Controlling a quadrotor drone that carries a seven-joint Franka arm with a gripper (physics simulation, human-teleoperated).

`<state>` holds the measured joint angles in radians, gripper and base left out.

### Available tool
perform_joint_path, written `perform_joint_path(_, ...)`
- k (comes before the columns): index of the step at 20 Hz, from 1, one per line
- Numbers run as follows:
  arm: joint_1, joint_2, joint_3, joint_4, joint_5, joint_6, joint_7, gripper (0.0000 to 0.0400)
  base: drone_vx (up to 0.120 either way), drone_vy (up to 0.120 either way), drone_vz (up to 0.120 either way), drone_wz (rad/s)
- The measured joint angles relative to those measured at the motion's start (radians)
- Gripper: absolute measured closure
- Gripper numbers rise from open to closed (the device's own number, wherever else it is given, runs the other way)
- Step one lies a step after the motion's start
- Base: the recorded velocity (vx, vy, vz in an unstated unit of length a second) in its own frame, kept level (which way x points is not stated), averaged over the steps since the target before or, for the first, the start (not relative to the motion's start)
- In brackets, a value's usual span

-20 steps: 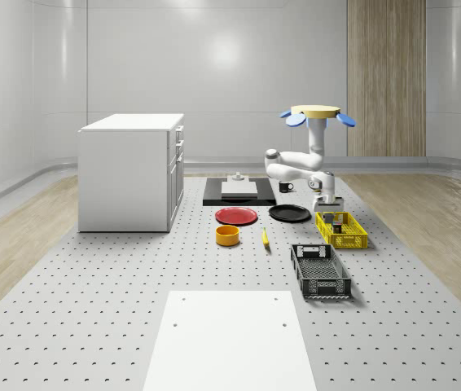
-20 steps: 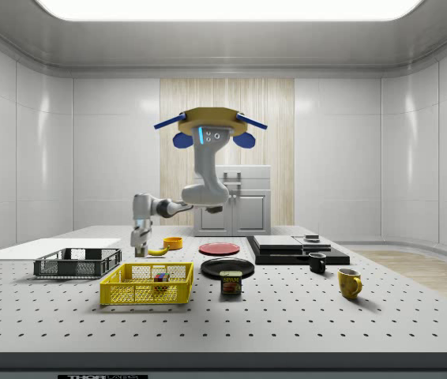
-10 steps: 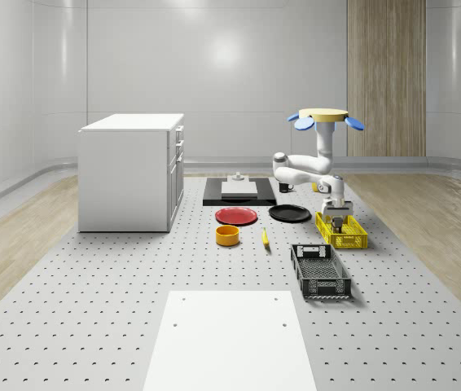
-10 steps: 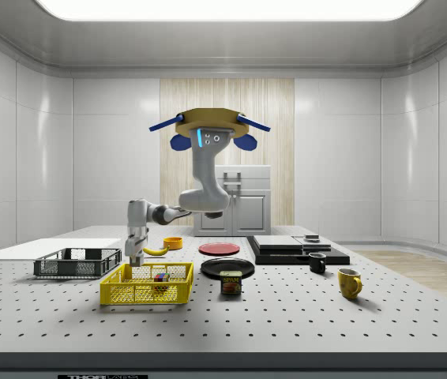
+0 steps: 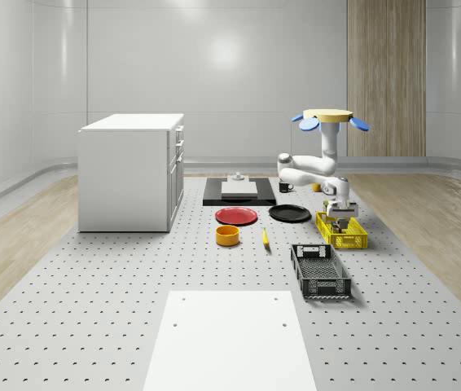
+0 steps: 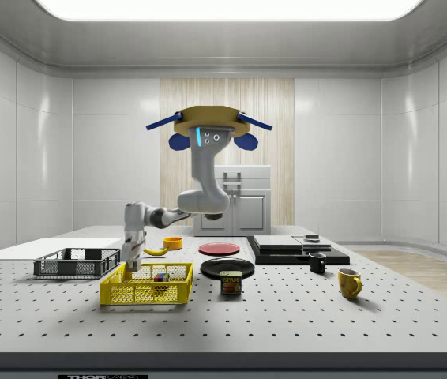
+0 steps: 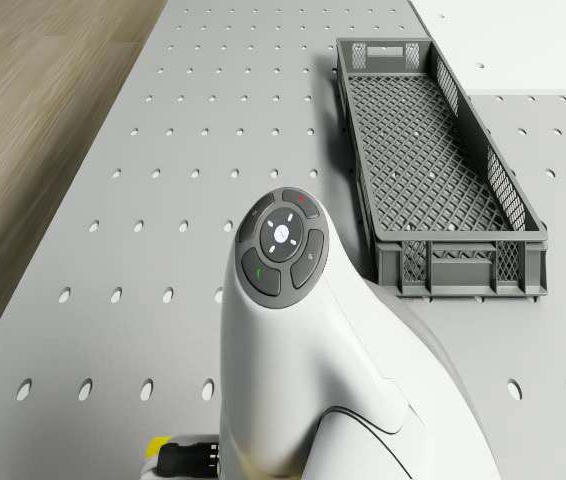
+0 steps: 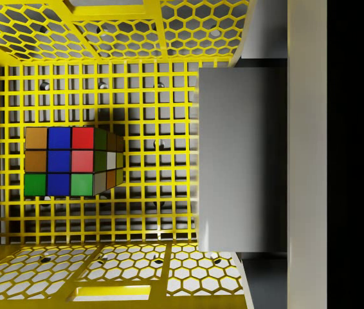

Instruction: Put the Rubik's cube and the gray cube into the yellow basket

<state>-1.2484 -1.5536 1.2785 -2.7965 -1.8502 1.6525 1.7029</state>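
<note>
Bright, even overhead light; soft shadows

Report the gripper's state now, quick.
Gripper: shut on the gray cube, lowered over the yellow basket beside the Rubik's cube; the drone hovers above.

- Drone (image 6: 210, 122): flat tan/yellow disc body, blue rotor blades round rim, blue light strip on front.
- Arm (image 5: 312, 168): glossy white, rounded links, dark joint bands.
- Wrist cap (image 7: 281, 248): grey disc w/ buttons, one red, one green.
</note>
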Motion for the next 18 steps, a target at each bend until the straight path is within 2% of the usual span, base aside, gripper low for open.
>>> perform_joint_path(8,-0.020,0.006,-0.097,0.032,-0.090,0.037,0.001,0.0150,0.000,0.000,0.000,0.000)
perform_joint_path(18,-0.036,0.025,-0.176,0.066,-0.167,0.061,-0.001,0.0150,0.000,0.000,0.000,0.000)
